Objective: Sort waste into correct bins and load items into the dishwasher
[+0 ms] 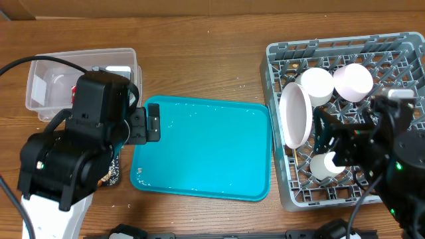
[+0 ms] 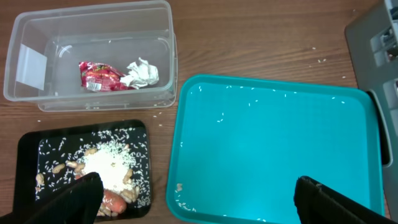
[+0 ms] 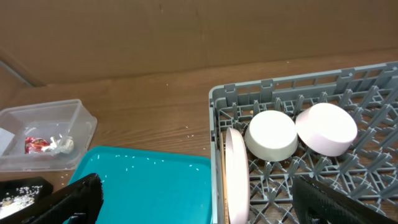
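This looks like a robotics lab with a kitchen chore staged on a wood-grain bench (image 1: 199,60). A teal tray (image 1: 202,149) lies mid-bench. Right of it a grey dish rack (image 1: 345,45) stands loose on the bench, and left of it sits a clear plastic tub (image 1: 36,86). Behind the tray rises a plain brown cardboard wall (image 3: 155,37). A black robot arm (image 1: 73,153) trailing a cable (image 1: 30,60) stands at the tray's left, and another arm (image 1: 392,159) at its right.

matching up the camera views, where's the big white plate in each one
Overhead: the plate stands on edge at the left side of the grey dish rack, right of centre.
Left wrist: not in it; only a bit of the rack shows at the right edge.
Right wrist: the plate is edge-on at bottom centre, just inside the rack's left wall.
Shared landmark: the teal tray, left of the rack in all three views.
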You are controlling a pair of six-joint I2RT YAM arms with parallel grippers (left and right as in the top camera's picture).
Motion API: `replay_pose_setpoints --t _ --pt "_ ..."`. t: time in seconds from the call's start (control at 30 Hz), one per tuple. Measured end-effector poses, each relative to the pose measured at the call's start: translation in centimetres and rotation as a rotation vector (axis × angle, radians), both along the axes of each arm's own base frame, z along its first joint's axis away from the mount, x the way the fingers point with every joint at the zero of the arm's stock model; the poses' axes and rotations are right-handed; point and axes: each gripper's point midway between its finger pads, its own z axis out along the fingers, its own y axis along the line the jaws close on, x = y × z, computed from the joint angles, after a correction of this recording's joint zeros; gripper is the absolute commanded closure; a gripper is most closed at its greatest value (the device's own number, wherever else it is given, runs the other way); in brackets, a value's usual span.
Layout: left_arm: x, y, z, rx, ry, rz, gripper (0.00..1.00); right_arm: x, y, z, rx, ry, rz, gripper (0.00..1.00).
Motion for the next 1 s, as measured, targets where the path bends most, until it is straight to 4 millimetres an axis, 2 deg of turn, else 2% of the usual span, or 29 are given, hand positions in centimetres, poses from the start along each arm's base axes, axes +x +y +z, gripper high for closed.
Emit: replay_pose_setpoints --t 0.13,0.27,0.37,0.4,0.5,0.6,0.77,0.87,1.0 --pt "0.5 -0.2 -0.6 0.009 0.026 0.000 0.00 -1.8 -1.8 -0.1 -0.004 -0.006 -0.045 0.00" --pt "1.0 -0.3 -1.2 0.016 0.047 0.000 0.00 -1.6 -4.6 2.7 0.055 -0.207 -0.183 0.00" --pt "1.3 -0.4 -1.7 0.022 0.065 0.000 0.00 -1.4 -5.8 2.4 0.085 -0.326 -0.245 0.00" --pt "1.5 -0.5 -1.9 0.025 0.074 0.000 0.00 -1.2 -5.8 1.5 0.090 -0.344 -0.248 0.00" --pt "1.9 -0.6 -2.5 0.032 0.096 0.000 0.00 -0.6 -5.6 -2.9 0.093 -0.352 -0.240 0.00" --pt "2.3 -0.8 -3.1 0.039 0.118 0.000 0.00 0.0 -4.9 -8.9 0.084 -0.310 -0.213 0.00" --pt "3.0 -1.0 -4.2 0.053 0.159 0.000 0.00 0.3 -4.3 -17.3 0.070 -0.241 -0.182 0.00" --pt "3.5 -1.1 -5.0 0.061 0.185 0.000 0.00 0.6 -4.1 -20.0 0.081 -0.261 -0.174 0.00" --pt "4.1 -1.3 -6.0 0.073 0.219 0.000 0.00 1.8 -3.7 -22.3 0.097 -0.301 -0.169 0.00"
